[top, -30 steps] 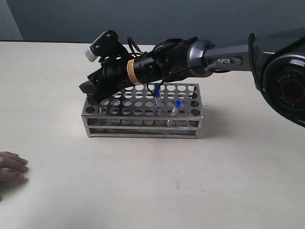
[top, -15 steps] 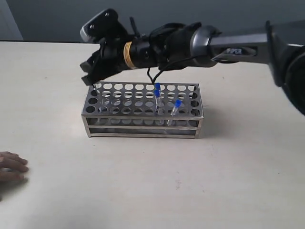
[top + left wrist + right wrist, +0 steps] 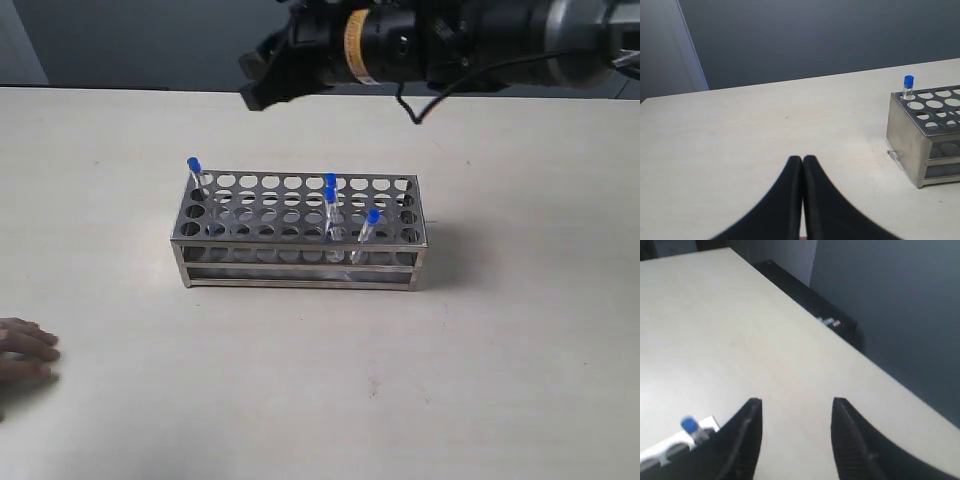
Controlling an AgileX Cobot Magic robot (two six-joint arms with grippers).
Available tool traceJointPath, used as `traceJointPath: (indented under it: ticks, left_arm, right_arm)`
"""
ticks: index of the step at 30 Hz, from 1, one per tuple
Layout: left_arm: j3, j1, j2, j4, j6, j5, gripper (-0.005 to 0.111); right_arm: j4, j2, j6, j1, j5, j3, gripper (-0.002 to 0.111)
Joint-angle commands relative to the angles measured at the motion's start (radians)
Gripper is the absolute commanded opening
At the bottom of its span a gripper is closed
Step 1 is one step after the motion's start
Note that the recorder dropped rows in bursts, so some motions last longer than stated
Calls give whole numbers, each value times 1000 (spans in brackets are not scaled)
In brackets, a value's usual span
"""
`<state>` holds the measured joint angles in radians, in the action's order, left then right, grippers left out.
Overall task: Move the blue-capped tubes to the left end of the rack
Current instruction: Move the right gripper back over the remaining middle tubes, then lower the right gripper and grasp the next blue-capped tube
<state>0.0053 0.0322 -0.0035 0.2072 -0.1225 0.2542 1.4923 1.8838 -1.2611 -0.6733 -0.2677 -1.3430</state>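
Exterior view: the rack (image 3: 290, 215) is sat mid-worktop (image 3: 480, 380). One of the blue-capped tubes (image 3: 195, 172) is parked in a back hole at its left end, and the rest are stuck right of the middle. The right gripper (image 3: 256, 88) is held high behind the rack.

Left wrist view: the left gripper (image 3: 802, 162) is squeezed fully together with nothing in it, and the rack's end is seen nearby.

Right wrist view: the right gripper's fingers are part open, nothing between them.
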Motion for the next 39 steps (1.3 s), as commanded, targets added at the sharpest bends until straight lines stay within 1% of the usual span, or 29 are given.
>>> traceJointPath:
  ticks: [1,3,6,9,13,15,17,19,21,25,28,39]
  left_arm:
    - [-5,-4,3,-5,-1,-8,1]
    - [-5,-4,3,-5,-1,-8,1]
    - [-5,-4,3,-5,-1,-8,1]
    - [-5,-4,3,-5,-1,-8,1]
    - [-5,-4,3,-5,-1,-8,1]
    - [-5,-4,3,-5,-1,-8,1]
    - [-5,-4,3,-5,-1,-8,1]
    - [-5,-4,3,-5,-1,-8,1]
    - [-5,-4,3,-5,-1,-8,1]
    - [-5,-4,3,-5,-1,-8,1]
    - [-5,-4,3,-5,-1,-8,1]
    - [-5,-4,3,-5,-1,-8,1]
  right_arm:
    - [-36,-125,0,53,1,183,41]
    - [-56,-186,27,57,1,267,41]
    - [-148,-284,133,57,-5,366,41]
    - [-302,-352,267,57,-5,457,41]
    - [-619,-375,570,57,-37,579,41]
    - [-822,-357,753,57,-128,636,41]
    - [-986,-331,906,57,-232,684,41]
    - [-1148,-295,1011,57,-317,720,41]
    - [-1254,-255,1072,57,-359,739,41]
    - [-1251,-190,1075,55,-402,741,41]
    - [-1238,-160,1041,54,-417,741,41]
    - [-1203,-144,1017,54,-381,741,41]
